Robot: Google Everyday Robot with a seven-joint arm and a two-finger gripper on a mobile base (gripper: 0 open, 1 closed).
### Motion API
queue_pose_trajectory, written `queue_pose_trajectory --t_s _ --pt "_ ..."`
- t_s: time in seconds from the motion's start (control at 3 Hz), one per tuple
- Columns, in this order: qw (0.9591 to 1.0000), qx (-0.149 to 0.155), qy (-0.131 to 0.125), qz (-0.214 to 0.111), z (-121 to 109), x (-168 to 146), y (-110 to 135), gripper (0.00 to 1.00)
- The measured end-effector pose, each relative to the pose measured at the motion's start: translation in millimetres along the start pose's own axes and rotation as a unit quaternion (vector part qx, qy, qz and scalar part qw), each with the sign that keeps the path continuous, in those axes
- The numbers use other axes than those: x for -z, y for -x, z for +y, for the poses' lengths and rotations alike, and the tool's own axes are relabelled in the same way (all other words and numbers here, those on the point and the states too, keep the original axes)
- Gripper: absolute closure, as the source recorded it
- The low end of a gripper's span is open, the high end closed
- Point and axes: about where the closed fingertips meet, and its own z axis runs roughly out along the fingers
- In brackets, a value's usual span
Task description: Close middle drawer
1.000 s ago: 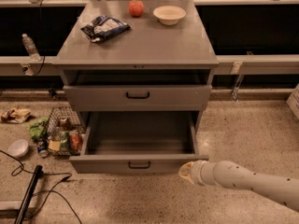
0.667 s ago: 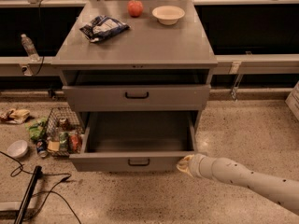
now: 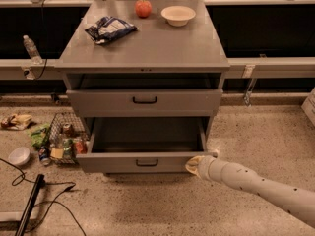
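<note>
The grey cabinet [image 3: 142,48] has its uppermost drawer [image 3: 145,102] out a little. Below it the middle drawer [image 3: 146,162] is pulled far out, its inside empty, with a small black handle at the centre of its front panel. The lowest drawer is hidden under it. My gripper [image 3: 194,165], at the end of a white arm coming in from the lower right, is against the right end of the middle drawer's front panel.
On the cabinet top lie a chip bag [image 3: 110,29], a red apple [image 3: 143,8] and a white bowl [image 3: 178,14]. A wire basket of cans [image 3: 66,141], litter, a white bowl [image 3: 19,156] and cables [image 3: 34,195] are on the floor at the left.
My gripper has moved left and up to the right end of the middle drawer's front. The drawer front looks pushed in slightly.
</note>
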Motion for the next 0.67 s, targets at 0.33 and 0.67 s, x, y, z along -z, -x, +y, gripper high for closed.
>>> queue_pose_trajectory --t_s 0.33,0.67 --pt "0.9998 0.012 -0.014 -0.004 -10 -4 1 1.00" --pt "0.9977 0.045 -0.051 -0.007 -38 -12 6 1.00"
